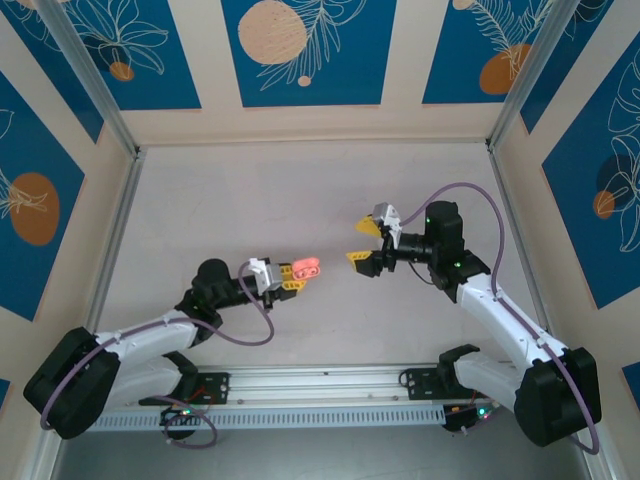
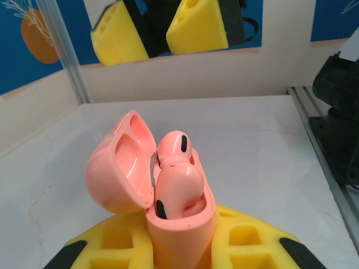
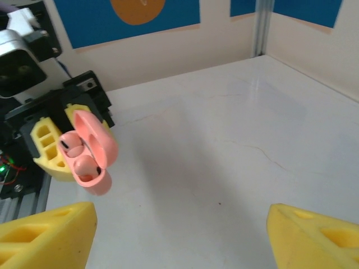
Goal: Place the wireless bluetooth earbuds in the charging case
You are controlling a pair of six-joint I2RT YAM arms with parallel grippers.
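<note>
Three cream walls [image 1: 300,122] with blue leaf panels [image 1: 350,60] enclose the pale tabletop [image 1: 300,200]

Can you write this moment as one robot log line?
left hand: shut on charging case | lid: open | earbuds: both in case | right hand: open, empty, apart from case

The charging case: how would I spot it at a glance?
On the table, follow the left arm to its tip. The left gripper is shut on the charging case, a small box. Unlike the yellow fingers beside it, it is salmon-pink, lid open, two earbuds inside.
</note>
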